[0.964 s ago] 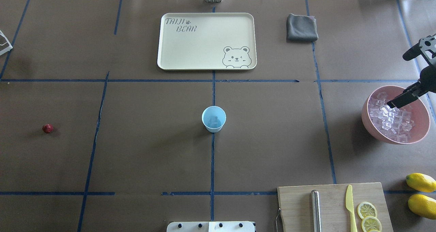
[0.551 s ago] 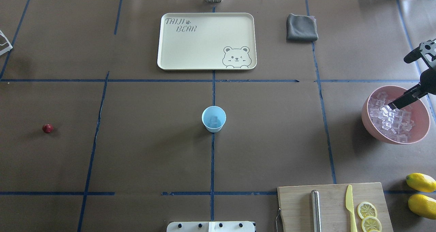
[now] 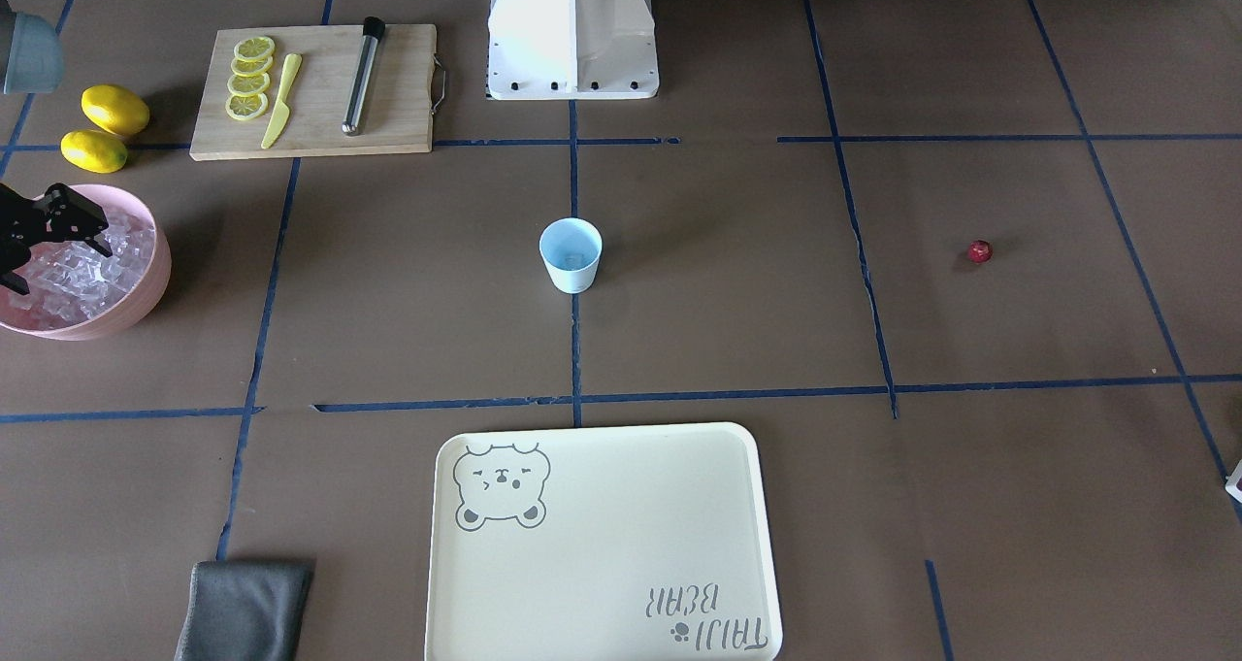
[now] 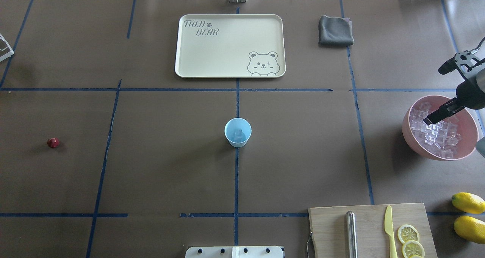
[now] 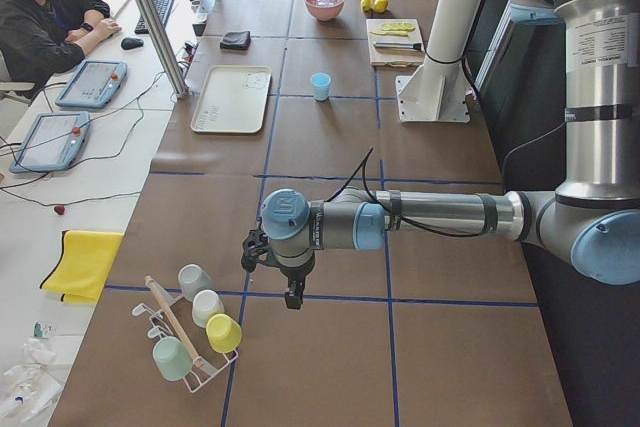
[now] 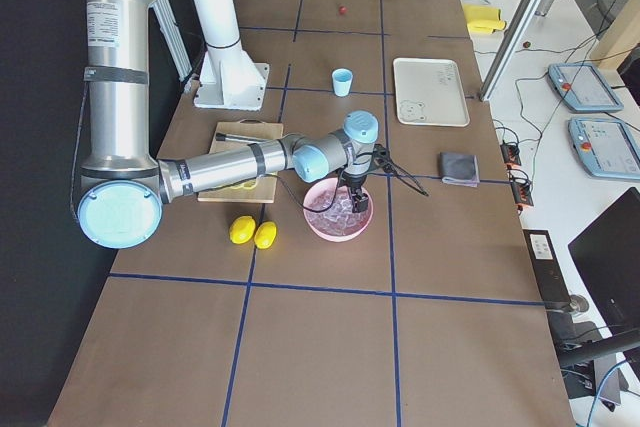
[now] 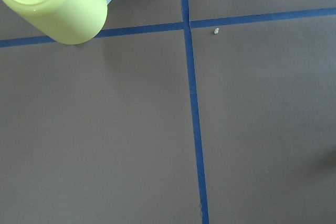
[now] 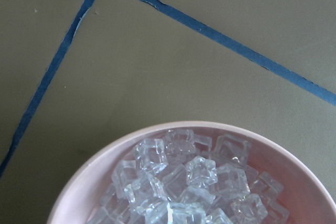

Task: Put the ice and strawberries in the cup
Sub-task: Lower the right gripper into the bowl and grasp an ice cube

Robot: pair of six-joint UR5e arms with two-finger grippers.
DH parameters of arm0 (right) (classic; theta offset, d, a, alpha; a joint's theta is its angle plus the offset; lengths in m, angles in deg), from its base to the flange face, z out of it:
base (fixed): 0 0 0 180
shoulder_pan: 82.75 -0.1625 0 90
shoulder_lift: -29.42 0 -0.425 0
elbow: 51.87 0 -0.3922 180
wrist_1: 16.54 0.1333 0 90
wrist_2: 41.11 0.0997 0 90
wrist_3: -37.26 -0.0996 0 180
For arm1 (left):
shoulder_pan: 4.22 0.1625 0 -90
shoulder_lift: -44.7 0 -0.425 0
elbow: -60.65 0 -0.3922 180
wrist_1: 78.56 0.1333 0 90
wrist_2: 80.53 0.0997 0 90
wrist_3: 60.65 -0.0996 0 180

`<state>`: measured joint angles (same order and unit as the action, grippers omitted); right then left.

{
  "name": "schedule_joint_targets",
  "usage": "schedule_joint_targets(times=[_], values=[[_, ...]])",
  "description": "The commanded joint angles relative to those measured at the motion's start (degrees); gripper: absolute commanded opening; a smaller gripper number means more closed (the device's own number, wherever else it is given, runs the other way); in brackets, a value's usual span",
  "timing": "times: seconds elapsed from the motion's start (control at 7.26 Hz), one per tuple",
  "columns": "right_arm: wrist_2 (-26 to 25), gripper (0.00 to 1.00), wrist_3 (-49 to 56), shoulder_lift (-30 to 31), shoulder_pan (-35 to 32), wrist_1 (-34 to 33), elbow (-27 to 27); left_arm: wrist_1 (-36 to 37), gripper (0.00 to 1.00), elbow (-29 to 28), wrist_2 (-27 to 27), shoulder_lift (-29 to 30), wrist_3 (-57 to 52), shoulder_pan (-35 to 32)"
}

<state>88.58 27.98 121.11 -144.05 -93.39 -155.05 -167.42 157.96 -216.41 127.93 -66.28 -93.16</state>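
The light blue cup (image 4: 238,132) stands upright at the table's middle, also in the front view (image 3: 571,253), with one clear cube inside. The ice (image 4: 435,133) fills the pink bowl (image 4: 408,136) at the right; the right wrist view shows the ice (image 8: 184,182) from close above. My right gripper (image 4: 430,119) hangs over the ice; in the front view it (image 3: 53,263) has its fingers apart and holds nothing. The strawberry (image 4: 53,143) lies alone at the far left. My left gripper (image 5: 290,297) shows only in the left side view, holding nothing, and I cannot tell whether it is open or closed.
A cream tray (image 4: 227,46) and a grey cloth (image 4: 335,30) lie at the back. A cutting board (image 4: 329,220) with a steel rod, yellow knife and lemon slices is front right, beside two lemons (image 4: 468,203). A cup rack (image 5: 190,332) stands by the left gripper.
My right gripper has shifted a little left and lower over the ice in the pink bowl. The cup and strawberry have not moved.
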Motion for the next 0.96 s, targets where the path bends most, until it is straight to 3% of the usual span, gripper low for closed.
schedule_joint_targets(times=[0.0,0.69,0.83], values=[[0.0,0.99,-0.7,-0.5,0.7,0.0,0.4,0.0,1.0,-0.1,0.0,0.0,0.0,0.0],[-0.7,0.98,-0.7,-0.5,1.4,0.0,1.4,0.0,1.0,0.0,0.0,0.0,0.0,0.0],[-0.8,0.89,-0.7,-0.5,1.4,0.0,1.4,0.0,1.0,0.0,0.0,0.0,0.0,0.1]])
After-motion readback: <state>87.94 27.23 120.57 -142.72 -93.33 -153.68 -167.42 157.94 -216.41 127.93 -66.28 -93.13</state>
